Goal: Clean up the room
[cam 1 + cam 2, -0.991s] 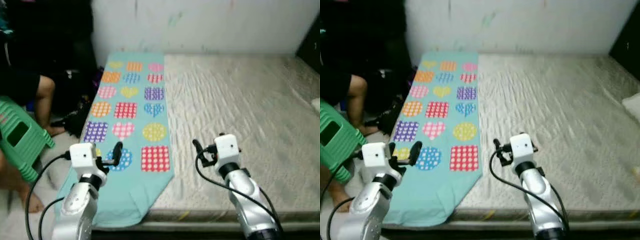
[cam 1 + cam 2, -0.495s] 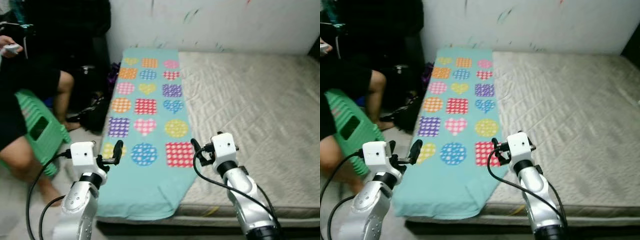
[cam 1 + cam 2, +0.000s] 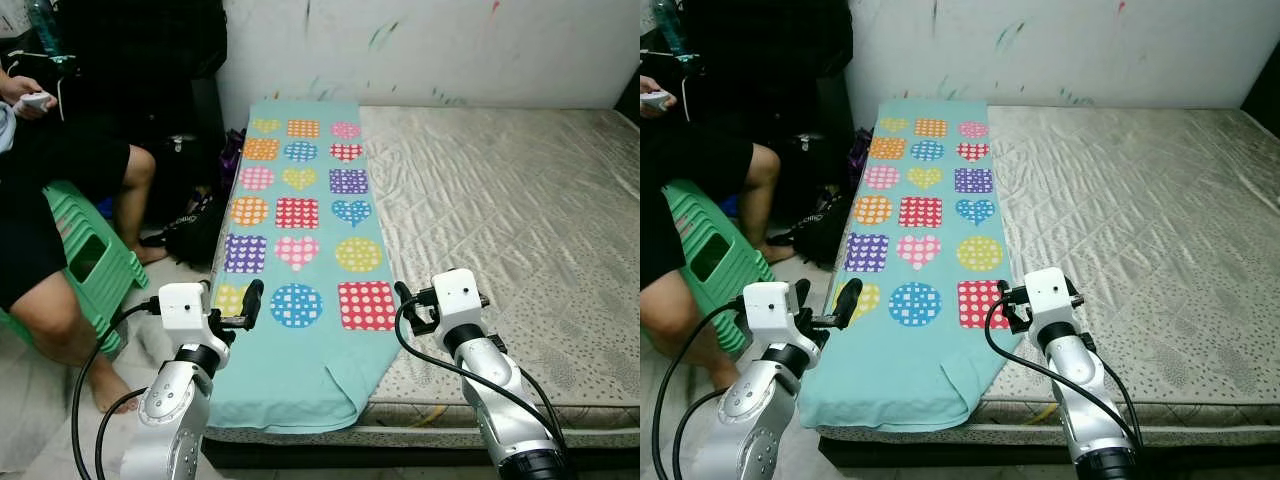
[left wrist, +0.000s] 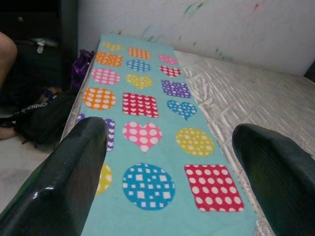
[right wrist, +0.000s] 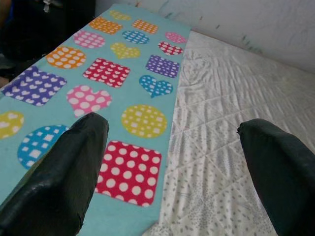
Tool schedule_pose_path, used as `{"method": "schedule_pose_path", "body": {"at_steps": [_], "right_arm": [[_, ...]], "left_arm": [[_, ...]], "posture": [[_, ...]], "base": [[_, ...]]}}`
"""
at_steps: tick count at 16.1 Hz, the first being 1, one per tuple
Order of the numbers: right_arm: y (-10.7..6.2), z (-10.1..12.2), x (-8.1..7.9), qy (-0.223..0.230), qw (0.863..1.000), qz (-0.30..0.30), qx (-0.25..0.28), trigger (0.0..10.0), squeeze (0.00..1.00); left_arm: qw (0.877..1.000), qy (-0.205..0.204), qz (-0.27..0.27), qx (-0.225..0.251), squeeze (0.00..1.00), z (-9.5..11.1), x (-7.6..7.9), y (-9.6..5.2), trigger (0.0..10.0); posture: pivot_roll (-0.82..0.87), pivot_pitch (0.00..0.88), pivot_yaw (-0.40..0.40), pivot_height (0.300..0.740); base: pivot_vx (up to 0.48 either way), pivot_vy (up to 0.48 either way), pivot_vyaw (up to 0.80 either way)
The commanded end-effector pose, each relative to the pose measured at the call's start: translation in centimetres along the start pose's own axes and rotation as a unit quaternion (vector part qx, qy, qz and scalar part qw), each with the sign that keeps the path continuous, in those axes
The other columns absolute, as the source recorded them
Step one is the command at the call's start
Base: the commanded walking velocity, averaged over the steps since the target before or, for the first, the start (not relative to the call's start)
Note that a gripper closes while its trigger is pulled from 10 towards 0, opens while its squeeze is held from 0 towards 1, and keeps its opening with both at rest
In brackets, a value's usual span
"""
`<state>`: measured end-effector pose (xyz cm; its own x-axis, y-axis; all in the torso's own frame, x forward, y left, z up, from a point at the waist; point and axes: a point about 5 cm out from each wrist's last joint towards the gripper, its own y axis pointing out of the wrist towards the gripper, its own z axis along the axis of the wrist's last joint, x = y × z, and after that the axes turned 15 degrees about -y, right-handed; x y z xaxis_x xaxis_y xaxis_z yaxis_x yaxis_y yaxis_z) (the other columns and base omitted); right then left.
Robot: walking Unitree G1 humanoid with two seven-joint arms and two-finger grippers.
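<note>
Lying along the mattress (image 3: 500,210) edge, a patterned blanket (image 3: 300,230).

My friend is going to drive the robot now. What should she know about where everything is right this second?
Left pincer: open, holding nothing, raised over the near left part of the teal blanket.
Right pincer: open, holding nothing, raised at the blanket's near right edge.
The blanket, patterned with hearts, circles and squares, lies spread along the left side of the mattress; its near end droops over the front edge, one corner rumpled.
A person sits on a green stool to the left, with a black bag on the floor by the mattress.
Done: nothing grasped.
Left: probably picking up or folding the blanket.
</note>
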<state>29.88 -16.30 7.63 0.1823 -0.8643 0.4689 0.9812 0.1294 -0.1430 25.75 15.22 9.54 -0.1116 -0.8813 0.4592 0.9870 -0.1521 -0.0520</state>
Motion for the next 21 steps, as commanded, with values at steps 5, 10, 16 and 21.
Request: {"method": "schedule_pose_path", "body": {"at_steps": [5,10,16,21], "right_arm": [[0.44,0.68,0.03,0.025,1.000,-0.001,0.004,10.0,0.00],[0.55,1.13,0.24,0.022,1.000,-0.002,0.019,10.0,0.00],[0.29,0.86,0.07,0.020,1.000,-0.002,0.017,10.0,0.00],[0.43,0.95,-0.01,0.018,1.000,-0.001,0.019,10.0,0.00]], "left_arm": [[1.000,0.009,0.004,0.012,0.00,0.60,-0.01,0.03,10.0],[1.000,0.002,0.000,0.011,0.00,0.47,0.12,0.13,10.0],[1.000,0.001,-0.011,0.009,0.00,0.42,0.32,0.19,10.0],[1.000,0.003,-0.012,0.009,0.00,0.49,0.34,0.17,10.0]], "posture": [[-0.13,0.059,-0.001,0.740],[-0.14,0.066,0.007,0.740],[-0.14,0.070,0.009,0.740],[-0.13,0.066,0.009,0.740]], "base": [[0.000,0.000,-0.64],[0.000,0.000,-0.41],[0.000,0.000,0.00],[0.244,0.000,0.00]]}}
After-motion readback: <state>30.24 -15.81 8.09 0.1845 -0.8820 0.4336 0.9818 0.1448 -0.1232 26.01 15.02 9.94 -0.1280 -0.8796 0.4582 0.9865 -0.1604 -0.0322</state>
